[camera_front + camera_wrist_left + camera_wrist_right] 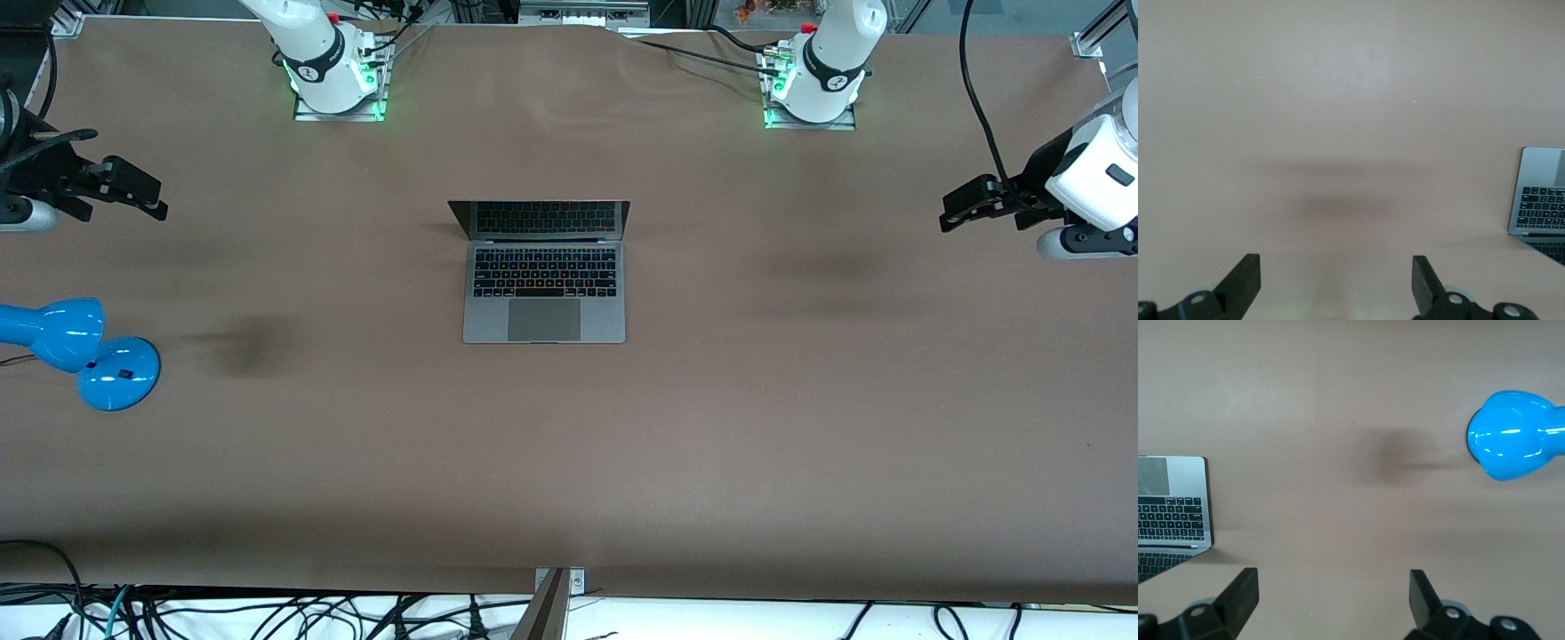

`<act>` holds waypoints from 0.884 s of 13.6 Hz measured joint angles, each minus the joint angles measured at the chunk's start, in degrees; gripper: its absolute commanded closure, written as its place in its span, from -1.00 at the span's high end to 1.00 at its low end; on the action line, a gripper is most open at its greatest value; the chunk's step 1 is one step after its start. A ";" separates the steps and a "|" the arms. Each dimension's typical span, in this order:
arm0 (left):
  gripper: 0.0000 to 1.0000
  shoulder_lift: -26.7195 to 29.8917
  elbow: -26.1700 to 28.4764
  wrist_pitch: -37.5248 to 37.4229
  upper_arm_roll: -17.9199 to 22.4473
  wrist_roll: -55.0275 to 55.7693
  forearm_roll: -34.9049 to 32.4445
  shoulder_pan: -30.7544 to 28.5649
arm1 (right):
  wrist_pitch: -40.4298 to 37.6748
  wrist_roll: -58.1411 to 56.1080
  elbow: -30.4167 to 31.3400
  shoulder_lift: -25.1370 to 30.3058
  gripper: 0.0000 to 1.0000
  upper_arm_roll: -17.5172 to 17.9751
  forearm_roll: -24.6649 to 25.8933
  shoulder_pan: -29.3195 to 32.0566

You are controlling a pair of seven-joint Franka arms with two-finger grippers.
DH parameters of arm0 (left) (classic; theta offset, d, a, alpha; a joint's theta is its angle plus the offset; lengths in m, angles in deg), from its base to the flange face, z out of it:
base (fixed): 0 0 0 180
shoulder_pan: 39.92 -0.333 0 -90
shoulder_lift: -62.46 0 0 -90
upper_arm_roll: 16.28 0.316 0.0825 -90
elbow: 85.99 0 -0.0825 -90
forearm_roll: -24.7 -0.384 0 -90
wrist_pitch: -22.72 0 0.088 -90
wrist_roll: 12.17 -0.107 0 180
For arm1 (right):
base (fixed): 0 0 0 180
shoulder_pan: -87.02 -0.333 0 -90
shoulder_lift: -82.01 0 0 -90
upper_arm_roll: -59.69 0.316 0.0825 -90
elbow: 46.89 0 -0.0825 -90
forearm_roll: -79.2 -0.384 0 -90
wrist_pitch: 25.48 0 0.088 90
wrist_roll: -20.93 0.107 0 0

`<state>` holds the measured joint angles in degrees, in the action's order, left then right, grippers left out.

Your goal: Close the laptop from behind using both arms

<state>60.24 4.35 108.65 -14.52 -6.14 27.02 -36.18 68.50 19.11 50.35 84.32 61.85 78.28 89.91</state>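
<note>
The left claw [956, 213] and the right claw [151, 200] are hanging wide open over the desk [800, 400], each well apart from the open laptop [544, 271].

White arms w/ black joint bands, black cables, green-lit bases (red button each), black tools.

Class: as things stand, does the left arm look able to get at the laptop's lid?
Probably yes. The left gripper, jaws open, hangs over bare table toward its own end, and nothing stands between it and the laptop.
</note>
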 measured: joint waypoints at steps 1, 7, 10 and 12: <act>1.00 -0.01 0.00 -1.05 -0.29 0.00 0.64 0.10 | 0.01 0.03 0.00 0.00 1.00 0.03 0.00 0.00; 1.00 -1.66 0.25 -3.70 -8.20 3.74 2.74 1.26 | -0.02 1.37 0.08 0.00 1.00 1.24 -0.11 -0.02; 1.00 -2.89 0.25 -3.67 -12.77 8.75 3.46 1.44 | -0.15 1.47 0.19 -0.02 1.00 1.95 -0.12 -0.03; 1.00 -3.72 0.25 -3.35 -14.07 11.21 6.40 1.53 | -0.18 1.46 0.21 -0.02 1.00 2.10 -0.12 -0.03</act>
<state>56.52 4.60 105.30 -28.60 5.07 33.42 -34.65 68.32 20.57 50.56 84.30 63.95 78.16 89.88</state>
